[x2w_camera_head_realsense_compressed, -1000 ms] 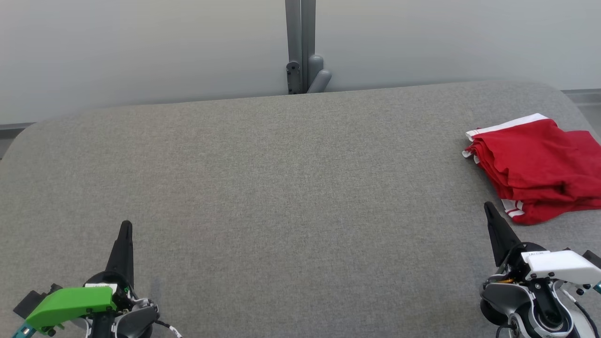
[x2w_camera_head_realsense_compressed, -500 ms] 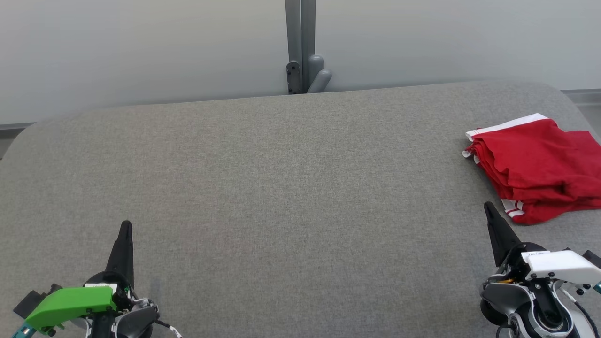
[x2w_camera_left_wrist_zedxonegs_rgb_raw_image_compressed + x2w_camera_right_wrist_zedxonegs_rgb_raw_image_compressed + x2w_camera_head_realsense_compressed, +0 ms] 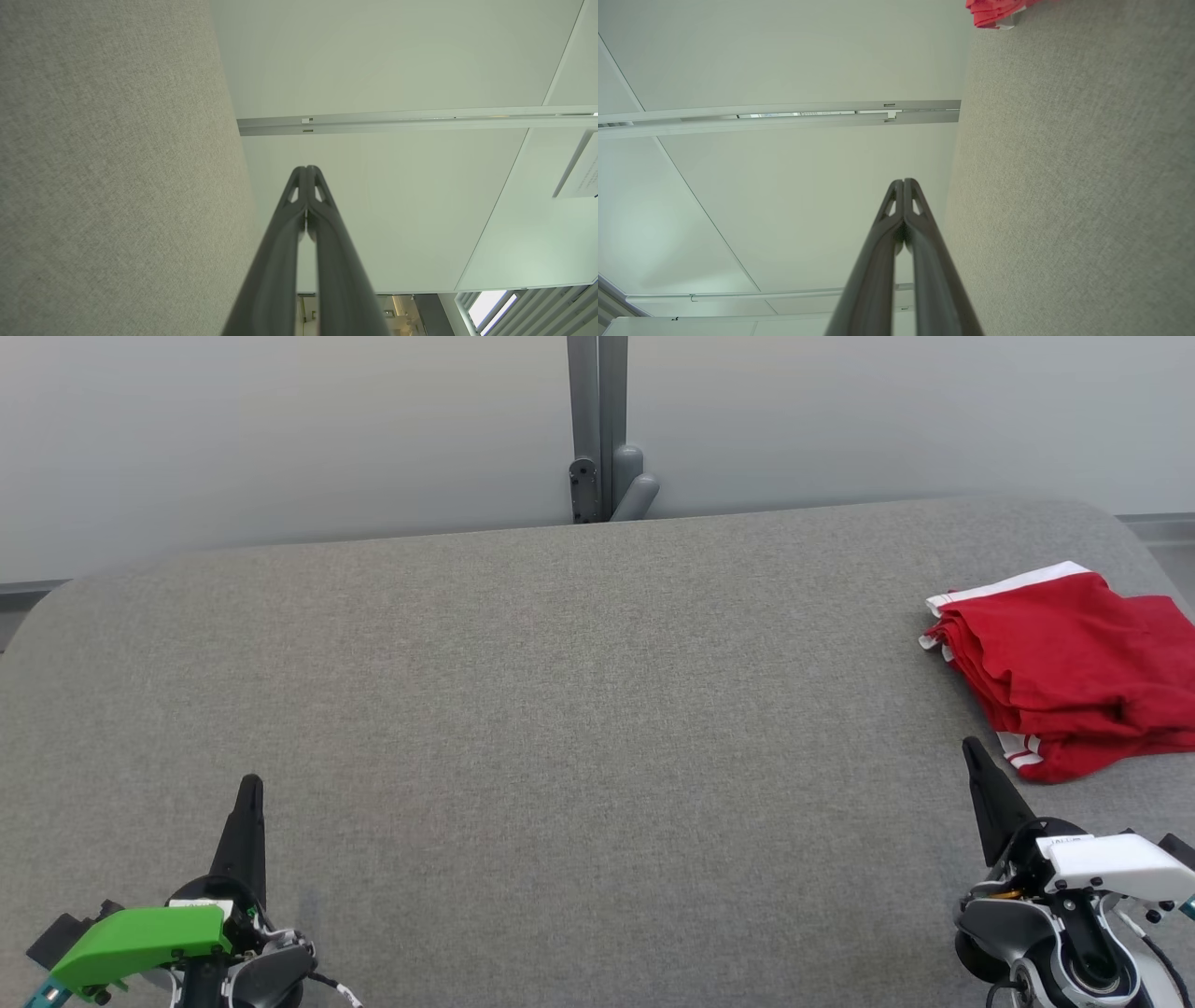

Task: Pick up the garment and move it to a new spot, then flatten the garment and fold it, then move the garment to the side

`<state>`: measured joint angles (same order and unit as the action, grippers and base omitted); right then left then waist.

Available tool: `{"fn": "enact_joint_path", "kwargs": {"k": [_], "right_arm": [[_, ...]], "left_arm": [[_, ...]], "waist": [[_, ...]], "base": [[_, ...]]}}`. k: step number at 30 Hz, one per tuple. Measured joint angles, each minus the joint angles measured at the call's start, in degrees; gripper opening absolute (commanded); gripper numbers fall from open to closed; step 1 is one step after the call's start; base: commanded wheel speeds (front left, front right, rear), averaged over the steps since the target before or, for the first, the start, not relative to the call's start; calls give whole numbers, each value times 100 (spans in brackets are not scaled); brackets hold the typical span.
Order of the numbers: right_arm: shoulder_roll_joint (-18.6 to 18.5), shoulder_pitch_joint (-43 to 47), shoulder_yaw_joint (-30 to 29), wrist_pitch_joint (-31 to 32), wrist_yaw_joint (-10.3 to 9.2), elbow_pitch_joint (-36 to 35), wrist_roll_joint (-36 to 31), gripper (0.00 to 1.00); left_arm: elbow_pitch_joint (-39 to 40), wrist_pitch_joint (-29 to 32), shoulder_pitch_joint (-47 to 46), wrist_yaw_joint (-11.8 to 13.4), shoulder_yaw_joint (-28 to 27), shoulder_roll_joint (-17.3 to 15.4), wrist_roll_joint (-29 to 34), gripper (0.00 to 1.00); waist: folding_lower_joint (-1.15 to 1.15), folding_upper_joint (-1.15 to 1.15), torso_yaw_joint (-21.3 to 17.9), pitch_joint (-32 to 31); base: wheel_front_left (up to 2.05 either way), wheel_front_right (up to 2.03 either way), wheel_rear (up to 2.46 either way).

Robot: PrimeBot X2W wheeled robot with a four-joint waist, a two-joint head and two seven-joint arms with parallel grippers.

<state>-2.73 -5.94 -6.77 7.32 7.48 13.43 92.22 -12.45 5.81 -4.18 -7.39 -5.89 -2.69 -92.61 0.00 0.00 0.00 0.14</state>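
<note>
The garment (image 3: 1064, 672) is red with white trim and lies folded in layers at the right edge of the grey fabric table (image 3: 560, 709); a corner of the garment (image 3: 994, 11) shows at the top of the right wrist view. My right gripper (image 3: 971, 747) is shut and empty, its tip just below and left of the garment's near corner, not touching it. My left gripper (image 3: 250, 784) is shut and empty at the lower left, far from the garment. In the wrist views both pairs of fingers (image 3: 306, 170) (image 3: 903, 182) are pressed together.
A grey post with a bracket (image 3: 602, 439) stands behind the table's far edge against a pale wall (image 3: 280, 429). The table's corners are rounded, and its right edge runs close beside the garment.
</note>
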Motion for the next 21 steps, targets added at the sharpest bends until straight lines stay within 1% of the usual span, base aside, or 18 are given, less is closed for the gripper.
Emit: {"fn": "enact_joint_path", "kwargs": {"k": [21], "right_arm": [[0, 1, 0, 0, 0, 0, 0, 0]], "left_arm": [[1, 0, 0, 0, 0, 0, 0, 0]], "waist": [[0, 0, 0, 0]], "base": [[0, 0, 0]]}}
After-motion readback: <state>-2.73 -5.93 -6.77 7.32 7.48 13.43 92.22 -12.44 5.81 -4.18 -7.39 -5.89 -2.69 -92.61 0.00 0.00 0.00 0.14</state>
